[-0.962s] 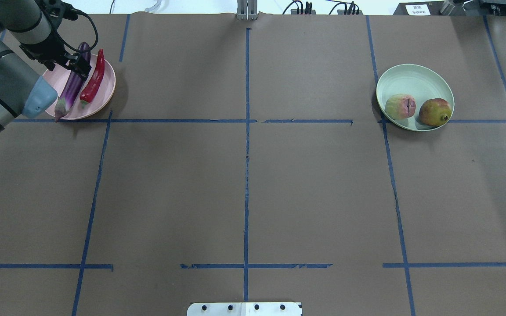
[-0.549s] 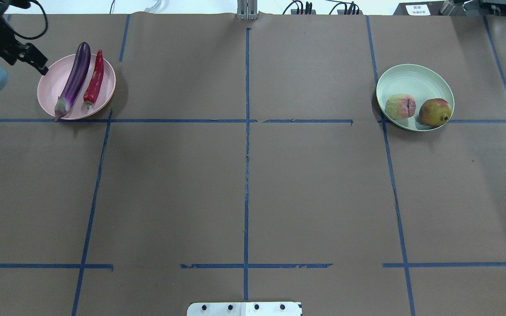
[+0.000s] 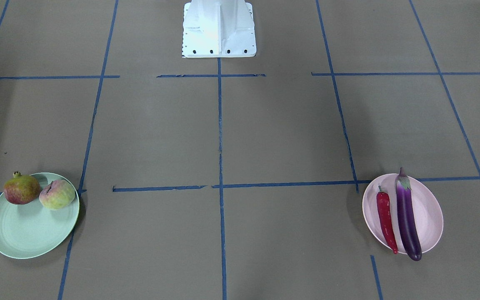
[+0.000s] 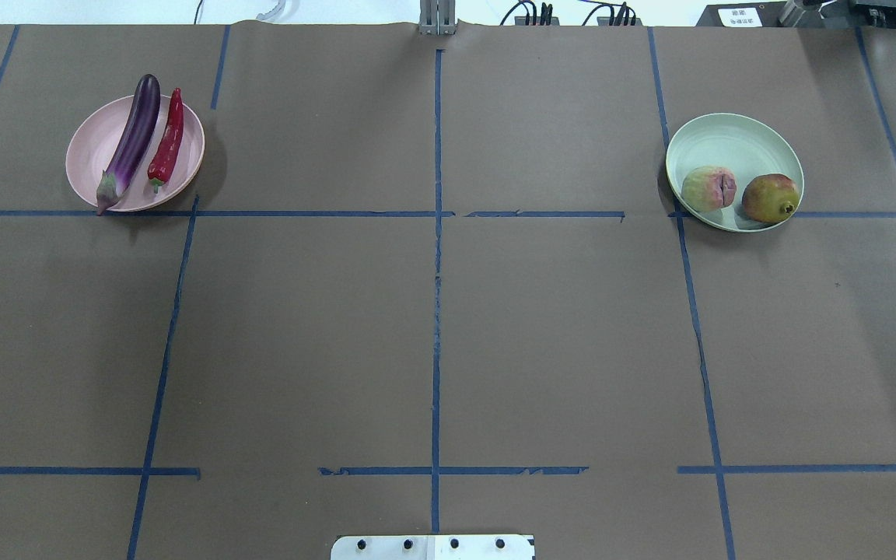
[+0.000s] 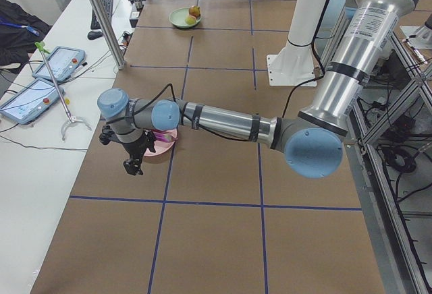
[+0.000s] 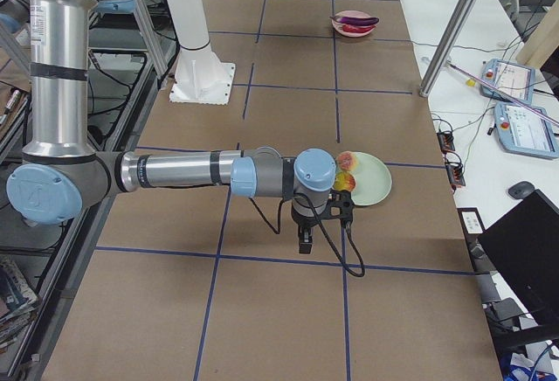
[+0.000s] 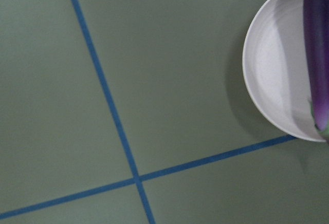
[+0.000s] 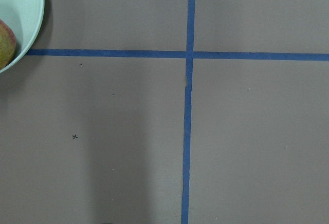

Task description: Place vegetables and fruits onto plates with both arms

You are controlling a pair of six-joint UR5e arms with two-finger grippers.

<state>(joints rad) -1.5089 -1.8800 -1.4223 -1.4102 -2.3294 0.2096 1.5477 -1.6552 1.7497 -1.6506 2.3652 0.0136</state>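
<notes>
**Produce on both plates, arms beside them**

The eggplant [image 4: 131, 140] and chili pepper [image 4: 166, 144] lie side by side on the pink plate [image 4: 86, 159]. The pomegranate [image 4: 771, 197] and peach [image 4: 708, 189] sit on the green plate [image 4: 728, 140], well apart across the table [image 4: 432, 327]. The left pincer [image 5: 131, 166] and right pincer [image 6: 305, 243] each hang beside a plate. Both are open.

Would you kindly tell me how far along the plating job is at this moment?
Done: eggplant and chili pepper lie on the pink plate; peach and pomegranate sit on the green plate. In hand: nothing; left gripper and right gripper hang beside the plates. Left: seemingly nothing.
</notes>
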